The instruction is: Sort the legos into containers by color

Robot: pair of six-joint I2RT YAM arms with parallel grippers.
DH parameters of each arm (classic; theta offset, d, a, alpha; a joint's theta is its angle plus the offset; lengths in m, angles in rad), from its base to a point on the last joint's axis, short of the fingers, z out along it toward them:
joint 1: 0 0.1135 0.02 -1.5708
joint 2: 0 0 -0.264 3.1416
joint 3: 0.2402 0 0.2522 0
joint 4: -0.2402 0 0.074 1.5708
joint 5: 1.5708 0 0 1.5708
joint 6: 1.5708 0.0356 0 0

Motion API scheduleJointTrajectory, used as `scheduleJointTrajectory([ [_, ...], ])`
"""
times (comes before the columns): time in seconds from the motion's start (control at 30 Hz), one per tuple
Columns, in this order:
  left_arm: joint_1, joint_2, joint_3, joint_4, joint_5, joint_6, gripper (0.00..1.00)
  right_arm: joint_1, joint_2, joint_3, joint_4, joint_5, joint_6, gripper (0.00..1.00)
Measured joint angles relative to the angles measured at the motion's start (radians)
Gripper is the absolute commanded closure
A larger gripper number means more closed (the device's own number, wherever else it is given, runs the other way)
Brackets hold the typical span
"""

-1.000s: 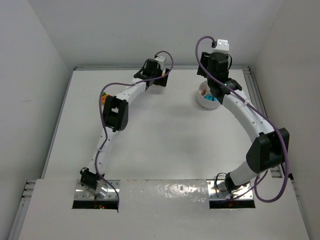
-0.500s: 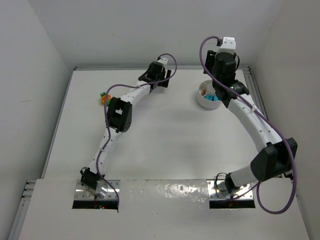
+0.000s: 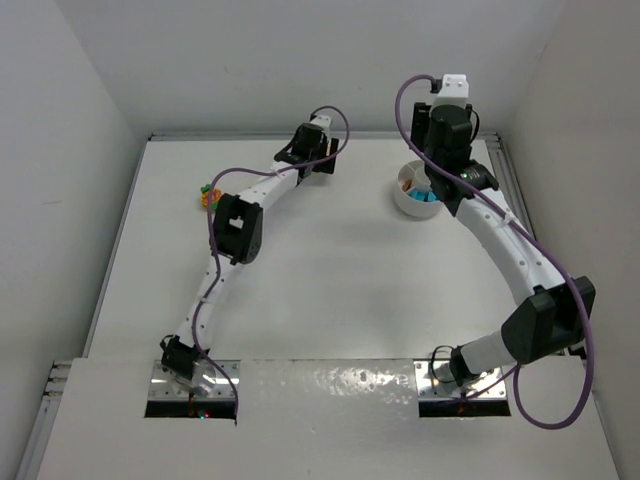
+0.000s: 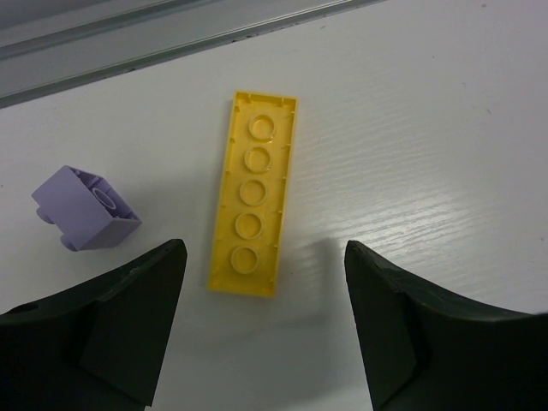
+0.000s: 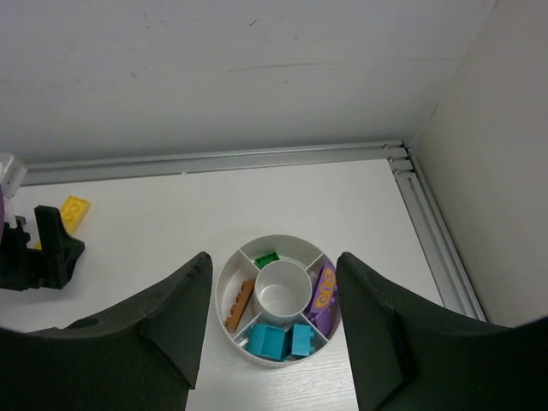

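Note:
The white round dish [image 5: 271,362] stands at the back right [image 3: 405,205]. Its wedges hold a green lego [image 5: 266,258], a brown lego [image 5: 240,304], two teal legos [image 5: 265,341] and purple legos [image 5: 324,291]; the centre cup is empty. My right gripper [image 5: 274,261] hovers open and empty above the dish [image 3: 438,185]. My left gripper [image 4: 264,257] is open just above the table at the back [image 3: 318,160]. A long yellow lego [image 4: 254,204] lies between its fingers, and a purple lego [image 4: 86,208] lies to its left.
A small pile of green, orange and yellow legos [image 3: 208,195] lies at the left of the table. A metal rail [image 5: 214,158] runs along the back wall, and another runs along the right edge [image 5: 432,240]. The left gripper shows at the right wrist view's left edge [image 5: 34,253].
My right arm has lifted away from the dish and its elbow has risen. My left arm has shifted slightly right, uncovering more of the pile of legos at the left.

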Motion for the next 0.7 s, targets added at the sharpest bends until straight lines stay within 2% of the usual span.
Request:
scheduleJointTrajectory([
  [0.17,0.013,0.006,-0.001,-0.004,0.0,-0.007,0.28,0.0,-0.014,0.0,0.0,0.01,-0.02,0.41],
  [0.23,0.018,0.008,-0.001,-0.006,0.0,-0.008,0.33,0.0,-0.02,0.0,0.0,0.015,-0.025,0.42],
  [0.37,0.025,0.009,-0.004,-0.009,0.004,-0.008,0.36,0.0,-0.024,0.003,-0.003,0.027,-0.037,0.42],
  [0.67,0.027,0.019,-0.005,-0.006,0.029,-0.012,0.59,0.0,-0.024,0.011,-0.007,0.05,-0.062,0.42],
  [0.7,0.028,0.019,-0.005,-0.005,0.031,-0.015,0.65,0.0,-0.024,0.013,-0.008,0.053,-0.063,0.42],
])
